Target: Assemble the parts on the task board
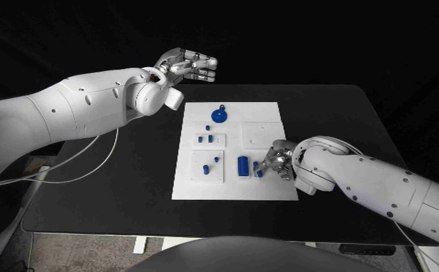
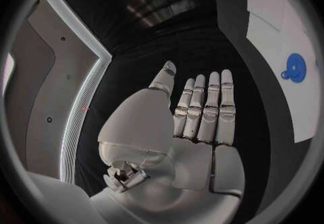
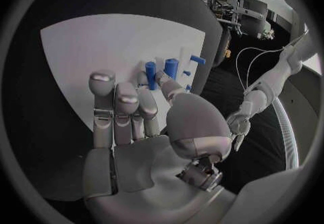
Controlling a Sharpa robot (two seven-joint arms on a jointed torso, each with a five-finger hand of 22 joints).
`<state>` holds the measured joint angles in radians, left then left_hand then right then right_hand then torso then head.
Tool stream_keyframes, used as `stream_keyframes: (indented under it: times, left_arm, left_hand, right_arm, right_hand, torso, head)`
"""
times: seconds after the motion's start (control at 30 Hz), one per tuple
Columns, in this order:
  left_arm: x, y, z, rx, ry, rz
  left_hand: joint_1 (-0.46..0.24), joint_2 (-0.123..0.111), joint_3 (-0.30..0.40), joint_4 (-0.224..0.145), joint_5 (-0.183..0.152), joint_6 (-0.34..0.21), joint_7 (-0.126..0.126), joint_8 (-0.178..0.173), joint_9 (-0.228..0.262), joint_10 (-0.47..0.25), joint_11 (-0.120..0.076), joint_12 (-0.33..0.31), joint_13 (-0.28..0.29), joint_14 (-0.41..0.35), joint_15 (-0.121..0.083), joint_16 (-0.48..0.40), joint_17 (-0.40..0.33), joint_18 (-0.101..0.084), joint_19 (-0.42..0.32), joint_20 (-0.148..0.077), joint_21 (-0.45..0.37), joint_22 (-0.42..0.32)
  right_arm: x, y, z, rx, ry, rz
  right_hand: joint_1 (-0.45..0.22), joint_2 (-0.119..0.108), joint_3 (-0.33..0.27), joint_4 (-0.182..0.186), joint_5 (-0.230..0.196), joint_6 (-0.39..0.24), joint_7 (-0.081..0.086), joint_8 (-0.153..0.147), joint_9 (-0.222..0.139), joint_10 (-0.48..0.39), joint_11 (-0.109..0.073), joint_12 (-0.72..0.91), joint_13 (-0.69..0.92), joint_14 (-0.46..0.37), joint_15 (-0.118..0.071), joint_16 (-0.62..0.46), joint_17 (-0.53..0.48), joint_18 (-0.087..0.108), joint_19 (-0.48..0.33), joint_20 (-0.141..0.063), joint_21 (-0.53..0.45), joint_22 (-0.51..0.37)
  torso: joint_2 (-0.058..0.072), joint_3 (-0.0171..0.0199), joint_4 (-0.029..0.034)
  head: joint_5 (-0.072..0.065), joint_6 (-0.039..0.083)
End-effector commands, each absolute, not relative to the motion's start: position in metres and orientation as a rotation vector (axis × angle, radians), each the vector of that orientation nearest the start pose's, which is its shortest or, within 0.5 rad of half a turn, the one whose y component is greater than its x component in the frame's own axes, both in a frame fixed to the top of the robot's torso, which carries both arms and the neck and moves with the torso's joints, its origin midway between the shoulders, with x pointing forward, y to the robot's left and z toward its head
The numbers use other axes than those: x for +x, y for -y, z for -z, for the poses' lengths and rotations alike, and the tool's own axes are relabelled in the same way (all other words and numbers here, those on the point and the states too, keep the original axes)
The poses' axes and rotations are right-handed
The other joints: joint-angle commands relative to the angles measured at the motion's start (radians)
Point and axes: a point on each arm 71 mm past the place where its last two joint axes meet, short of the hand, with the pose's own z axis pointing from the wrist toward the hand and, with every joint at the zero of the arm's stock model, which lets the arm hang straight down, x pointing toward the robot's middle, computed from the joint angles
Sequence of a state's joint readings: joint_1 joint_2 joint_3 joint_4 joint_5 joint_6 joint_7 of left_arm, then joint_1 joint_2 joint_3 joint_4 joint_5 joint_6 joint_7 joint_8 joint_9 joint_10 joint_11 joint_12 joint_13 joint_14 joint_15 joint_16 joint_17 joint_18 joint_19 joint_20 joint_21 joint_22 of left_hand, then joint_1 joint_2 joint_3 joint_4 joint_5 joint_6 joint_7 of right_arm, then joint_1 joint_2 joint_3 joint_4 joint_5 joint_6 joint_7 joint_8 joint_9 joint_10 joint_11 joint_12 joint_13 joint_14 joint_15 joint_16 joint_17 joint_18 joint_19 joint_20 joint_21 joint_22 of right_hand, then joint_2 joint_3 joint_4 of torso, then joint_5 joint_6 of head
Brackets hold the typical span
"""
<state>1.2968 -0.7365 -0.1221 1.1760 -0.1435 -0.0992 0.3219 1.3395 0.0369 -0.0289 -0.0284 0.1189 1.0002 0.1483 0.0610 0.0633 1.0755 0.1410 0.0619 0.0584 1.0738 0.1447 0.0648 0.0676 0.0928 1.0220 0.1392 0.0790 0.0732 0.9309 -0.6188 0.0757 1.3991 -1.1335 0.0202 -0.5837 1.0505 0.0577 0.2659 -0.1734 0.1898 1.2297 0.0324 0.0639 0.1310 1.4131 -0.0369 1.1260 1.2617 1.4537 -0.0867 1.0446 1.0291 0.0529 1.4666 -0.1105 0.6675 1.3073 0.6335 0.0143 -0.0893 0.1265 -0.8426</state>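
- Parts at the right hand (image 1: 278, 160): its fingers (image 3: 126, 106) sit low over the lower right of the task board (image 1: 261, 189), at a small blue part (image 1: 259, 172). Thumb tip looks to touch a blue piece in the right wrist view, but I cannot tell whether anything is actually gripped.
- Tall blue block (image 1: 242, 165) stands in its pocket just left of that hand, lower centre of frame.
- Small blue pegs (image 1: 211, 164) sit on the lower-left insert; two more pegs (image 1: 205, 138) on the insert above it.
- Round blue disc part (image 1: 219, 115) lies loose at the top of the board, apparently unplaced.
- Square insert, upper right of board, looks unfilled.
- Judgement: partway through; some pieces look seated, the disc and the part by the right hand left.
- Left hand (image 1: 190, 66) hovers above the worktop (image 1: 137, 177) off the board's top left corner, fingers straight, together, holding nothing.
- Obstruction: right hand and forearm cover the board's lower right edge.
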Motion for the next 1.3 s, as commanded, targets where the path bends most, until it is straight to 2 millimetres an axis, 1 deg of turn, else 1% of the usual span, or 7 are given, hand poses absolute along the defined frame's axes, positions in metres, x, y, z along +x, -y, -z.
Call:
stream_keyframes:
  times: [0.03,0.13,0.23,0.43,0.6,0.9,1.3]
  left_arm:
    - [0.551,-0.25,0.176,-0.924,-1.55,1.426]
    - [0.551,-0.249,0.176,-0.923,-1.553,1.429]
    - [0.551,-0.249,0.176,-0.922,-1.557,1.431]
    - [0.551,-0.249,0.176,-0.919,-1.558,1.432]
    - [0.551,-0.25,0.176,-0.919,-1.558,1.43]
    - [0.551,-0.25,0.176,-0.919,-1.558,1.43]
    - [0.551,-0.251,0.176,-0.919,-1.556,1.427]
  left_hand:
    - [-0.006,0.003,-0.002,0.004,-0.006,-0.001,0.004,0.002,0.001,0.0,0.004,-0.003,0.001,0.003,0.004,-0.004,0.0,-0.019,-0.006,-0.002,-0.006,0.0]
    - [-0.006,0.003,-0.002,0.004,-0.006,-0.001,0.004,0.002,0.001,0.0,0.004,-0.003,0.001,0.003,0.004,-0.004,0.0,-0.019,-0.006,-0.002,-0.006,0.0]
    - [-0.001,0.009,0.004,0.003,0.014,-0.001,0.003,0.002,0.001,-0.001,0.003,-0.003,0.0,0.006,0.003,-0.003,0.001,-0.018,-0.006,-0.003,-0.006,0.0]
    - [-0.004,0.007,0.005,0.003,0.008,-0.002,0.004,0.002,0.001,-0.001,0.003,-0.003,0.001,0.007,0.002,-0.004,0.001,-0.019,-0.007,-0.003,-0.006,0.0]
    - [-0.005,0.005,0.004,0.004,0.006,-0.002,0.004,0.002,0.001,-0.002,0.004,-0.003,0.001,0.007,0.002,-0.004,0.001,-0.019,-0.007,-0.003,-0.006,0.0]
    - [-0.005,0.005,0.004,0.004,0.006,-0.002,0.004,0.002,0.001,-0.002,0.004,-0.003,0.001,0.007,0.002,-0.004,0.001,-0.019,-0.007,-0.003,-0.006,0.0]
    - [-0.005,0.005,0.004,0.004,0.006,-0.002,0.004,0.002,0.001,-0.002,0.004,-0.003,0.001,0.007,0.002,-0.004,0.001,-0.019,-0.007,-0.003,-0.006,0.0]
  right_arm:
    - [0.444,0.139,0.319,0.312,-2.407,-0.484]
    - [0.444,0.139,0.32,0.315,-2.406,-0.486]
    - [0.445,0.139,0.32,0.316,-2.406,-0.488]
    - [0.445,0.139,0.32,0.319,-2.404,-0.493]
    - [0.445,0.138,0.32,0.324,-2.4,-0.502]
    - [0.444,0.138,0.32,0.324,-2.408,-0.515]
    - [0.445,0.151,0.322,0.349,-2.403,-0.505]
  right_hand:
    - [-0.015,-0.004,-0.029,0.02,-0.013,-0.002,0.001,-0.001,-0.001,-0.002,-0.004,-0.005,-0.001,0.001,-0.008,-0.006,-0.001,-0.007,0.048,-0.007,-0.005,0.076]
    - [-0.013,0.001,-0.066,0.041,-0.013,-0.009,0.003,0.0,-0.004,-0.003,-0.004,-0.007,-0.001,0.002,-0.007,-0.006,0.0,-0.006,0.049,-0.006,-0.006,0.076]
    - [-0.016,-0.001,-0.078,0.05,-0.015,-0.014,0.006,0.0,-0.008,-0.003,-0.003,-0.006,-0.001,0.002,-0.006,-0.006,0.0,-0.005,0.048,-0.005,-0.006,0.076]
    - [-0.016,-0.011,-0.127,0.081,-0.016,-0.016,0.008,-0.001,-0.021,-0.004,-0.002,-0.006,-0.001,0.001,-0.006,-0.006,0.001,-0.004,0.048,-0.004,-0.007,0.076]
    - [-0.015,-0.018,-0.142,0.088,-0.016,-0.023,0.012,0.0,-0.027,-0.006,0.0,-0.01,-0.004,0.001,-0.006,-0.009,0.0,-0.002,0.048,-0.004,-0.011,0.075]
    - [-0.012,-0.015,-0.148,0.093,-0.016,-0.022,0.011,0.0,-0.029,-0.006,0.0,-0.009,-0.004,0.001,-0.006,-0.009,0.001,-0.001,0.049,-0.004,-0.01,0.076]
    - [-0.009,-0.017,-0.153,0.095,-0.019,-0.022,0.011,0.0,-0.03,-0.007,0.0,-0.011,-0.006,0.001,-0.006,-0.011,0.0,-0.001,0.049,-0.004,-0.012,0.075]
  torso:
    - [0.0,0.0001,-0.0001]
    - [0.0,-0.0001,0.0001]
    - [0.0,-0.0003,0.0002]
    - [0.0,-0.0007,0.0006]
    - [0.0,-0.0004,0.0004]
    - [0.0,-0.0004,0.0005]
    - [0.0,-0.0002,0.0001]
  head:
    - [-0.001,0.002]
    - [-0.003,0.003]
    - [-0.004,0.003]
    - [-0.009,0.004]
    - [-0.008,0.005]
    - [-0.008,0.003]
    - [-0.005,0.004]
